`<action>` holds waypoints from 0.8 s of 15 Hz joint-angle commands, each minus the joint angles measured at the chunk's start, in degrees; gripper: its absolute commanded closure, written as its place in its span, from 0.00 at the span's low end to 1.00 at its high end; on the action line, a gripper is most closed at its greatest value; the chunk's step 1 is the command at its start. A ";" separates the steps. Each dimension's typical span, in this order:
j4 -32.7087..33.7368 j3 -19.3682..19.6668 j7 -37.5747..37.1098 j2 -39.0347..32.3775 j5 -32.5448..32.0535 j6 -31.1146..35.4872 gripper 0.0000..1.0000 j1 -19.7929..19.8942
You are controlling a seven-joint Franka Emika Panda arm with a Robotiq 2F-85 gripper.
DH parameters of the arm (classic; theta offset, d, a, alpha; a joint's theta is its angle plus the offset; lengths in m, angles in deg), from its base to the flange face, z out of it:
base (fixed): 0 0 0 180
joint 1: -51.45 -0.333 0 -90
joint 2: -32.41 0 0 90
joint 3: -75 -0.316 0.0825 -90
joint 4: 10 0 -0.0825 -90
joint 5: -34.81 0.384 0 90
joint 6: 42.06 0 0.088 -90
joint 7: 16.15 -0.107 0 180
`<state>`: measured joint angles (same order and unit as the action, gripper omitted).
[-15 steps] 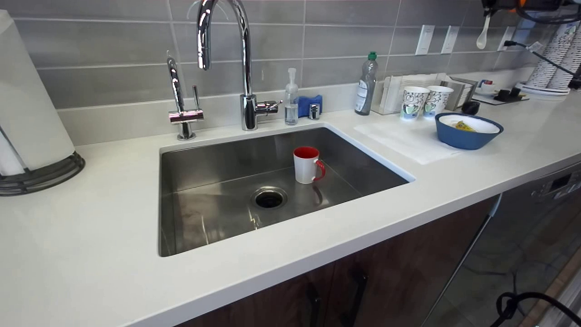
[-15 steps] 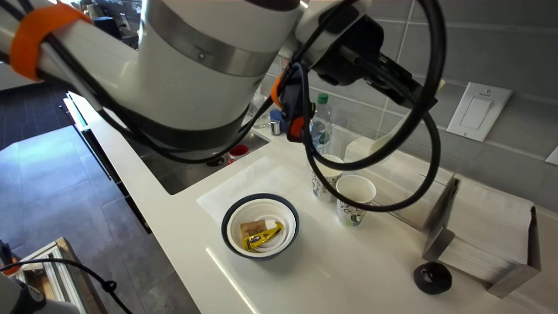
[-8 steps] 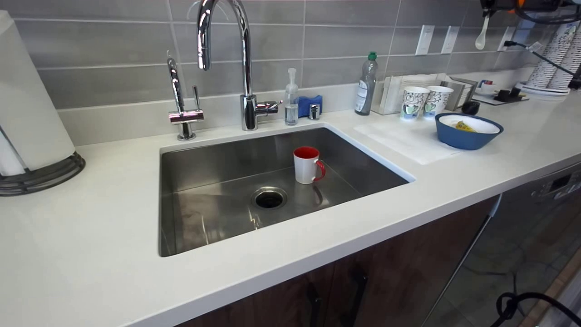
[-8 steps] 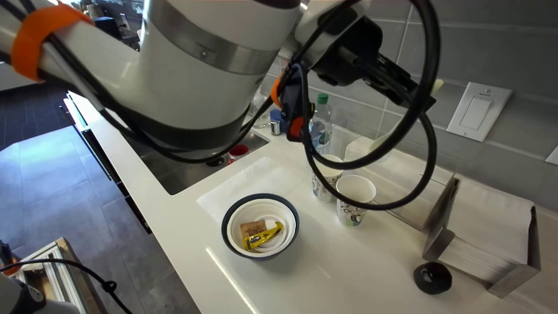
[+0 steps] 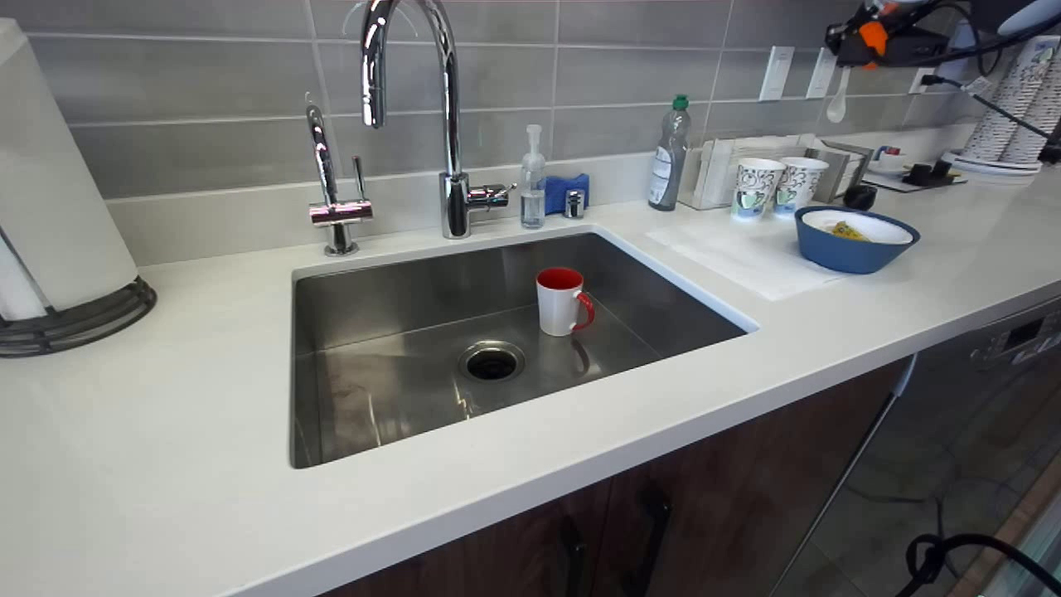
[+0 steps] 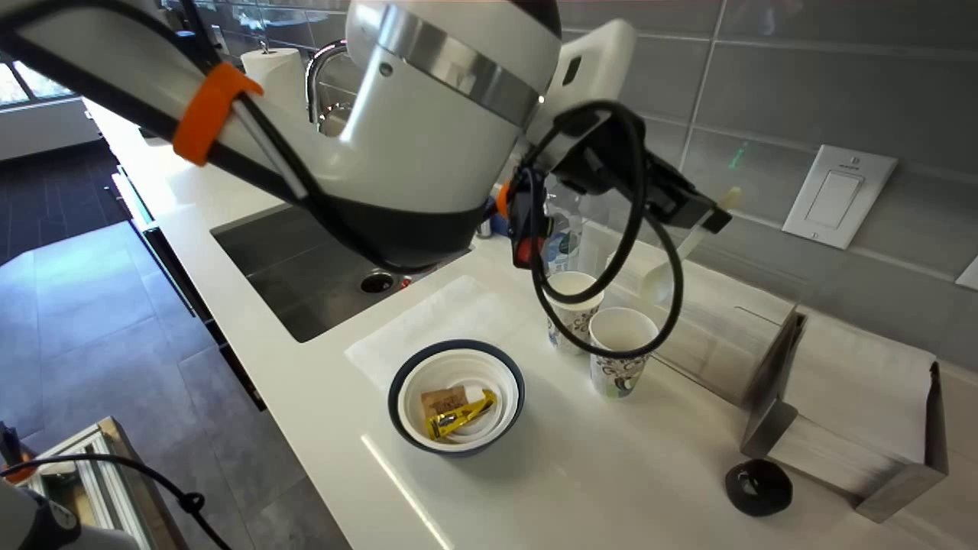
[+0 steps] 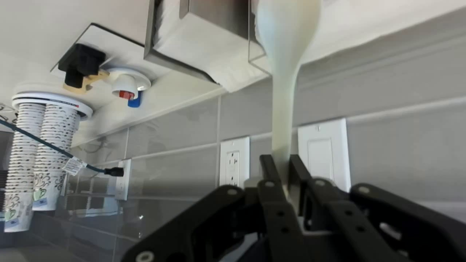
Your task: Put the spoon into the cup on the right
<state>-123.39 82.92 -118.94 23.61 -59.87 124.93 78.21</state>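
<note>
A white plastic spoon hangs bowl-down from my gripper, in both exterior views (image 5: 837,104) (image 6: 659,286) and in the wrist view (image 7: 285,54). My gripper (image 7: 281,171) is shut on the end of its handle; the gripper also shows in an exterior view (image 6: 717,218). Two patterned paper cups stand upright side by side on the counter: the right one (image 5: 798,186), nearer in an exterior view (image 6: 617,376), and the left one (image 5: 756,189), also there (image 6: 564,330). In an exterior view the spoon's bowl is above rim height and right of the right cup. The cups are out of the wrist view.
A napkin holder (image 6: 844,435) stands behind the cups against the tiled wall. A blue bowl (image 5: 858,253) with packets is in front of them. A soap bottle (image 5: 667,166) stands left of them. A red-white mug (image 5: 559,308) sits in the sink. A cable loop (image 6: 680,298) hangs from the arm.
The arm has swung and lowered; gripper and spoon moved left and down in both exterior views, bringing the spoon's bowl lower and nearer the cups. The cups have not moved.
</note>
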 commanded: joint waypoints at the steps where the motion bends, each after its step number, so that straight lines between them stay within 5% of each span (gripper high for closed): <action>1: 1.28 -0.78 -8.73 -5.69 -8.29 -4.36 0.97 -1.80; 12: 3.62 -1.85 -14.19 -11.99 -17.20 -1.70 0.97 -1.42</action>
<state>-121.47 81.72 -128.27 13.49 -73.97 120.93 76.09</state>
